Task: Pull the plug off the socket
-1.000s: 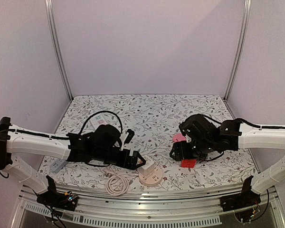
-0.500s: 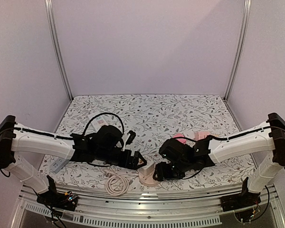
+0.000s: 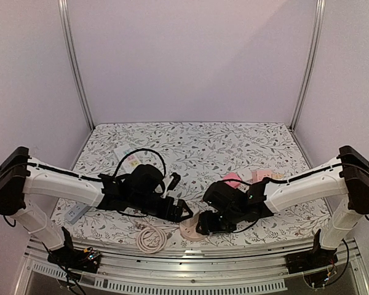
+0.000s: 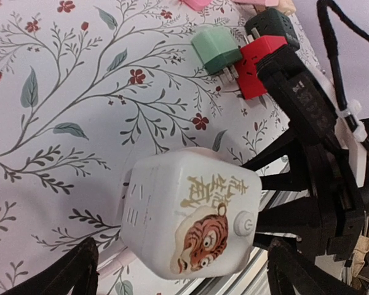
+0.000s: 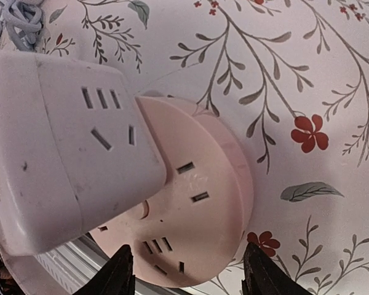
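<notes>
1. The plug (image 4: 190, 221) is a white cube with a tiger picture and a round button. It sits in the socket (image 5: 203, 209), a flat pink disc that lies close to the near edge of the table (image 3: 203, 141), about in its middle.
2. I judge the plug to be hard plastic, light and stiff, with smooth and rather slippery faces. Its pins probably hold it firmly, so it will not come free with a soft pull.
3. The best hold seems to be on two opposite flat sides of the cube, low and away from the button, with a straight pull away from the disc.
4. The socket is light too, I think, and would rise with the plug unless it is held down by its rim.
5. The left gripper (image 4: 181, 261) stands wide, with a finger on each side of the cube, and neither seems to touch it.
6. The right gripper (image 5: 187, 270) has its fingers half apart beside the disc rim. Whether they press it, I cannot tell.
7. A coiled cable (image 3: 150, 236) lies just left of the socket.
</notes>
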Motion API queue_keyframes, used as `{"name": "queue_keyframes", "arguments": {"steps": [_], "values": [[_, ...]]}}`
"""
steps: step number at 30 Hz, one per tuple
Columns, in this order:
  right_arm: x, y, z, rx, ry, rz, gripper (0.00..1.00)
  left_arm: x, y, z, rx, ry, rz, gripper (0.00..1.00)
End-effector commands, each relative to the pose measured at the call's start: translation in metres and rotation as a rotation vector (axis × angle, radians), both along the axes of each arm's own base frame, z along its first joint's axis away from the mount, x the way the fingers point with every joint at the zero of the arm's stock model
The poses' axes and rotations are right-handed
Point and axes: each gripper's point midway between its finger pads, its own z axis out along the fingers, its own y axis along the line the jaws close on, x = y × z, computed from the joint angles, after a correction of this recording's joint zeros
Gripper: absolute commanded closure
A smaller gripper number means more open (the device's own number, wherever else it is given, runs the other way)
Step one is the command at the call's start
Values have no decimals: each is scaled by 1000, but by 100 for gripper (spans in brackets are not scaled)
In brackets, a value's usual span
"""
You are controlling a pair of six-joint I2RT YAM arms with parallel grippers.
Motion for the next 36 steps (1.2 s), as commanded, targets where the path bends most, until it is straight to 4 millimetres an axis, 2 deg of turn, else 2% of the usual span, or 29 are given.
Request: {"name": "queue_keyframes", "arguments": {"steps": [1, 7, 12, 21, 29, 32, 36], "values": [[5, 12, 2, 25, -7, -7, 41, 8, -16, 13, -68, -38, -34, 7], [10, 11, -1, 22, -16, -23, 43, 6, -27, 19, -108, -51, -81, 6], [21, 12, 0, 54, -16, -48, 49, 3, -29, 15, -106, -42, -100, 7], [47, 16, 2, 101, -12, -75, 53, -1, -23, 17, -111, -33, -71, 7], [69, 31, 12, 121, -53, -71, 54, 0, -20, 23, -89, -24, -54, 7], [75, 32, 13, 120, -65, -67, 54, 4, -14, 26, -75, -28, -13, 7], [83, 24, 12, 88, -79, -75, 53, 10, 8, 21, 8, -30, 77, 6]]}}
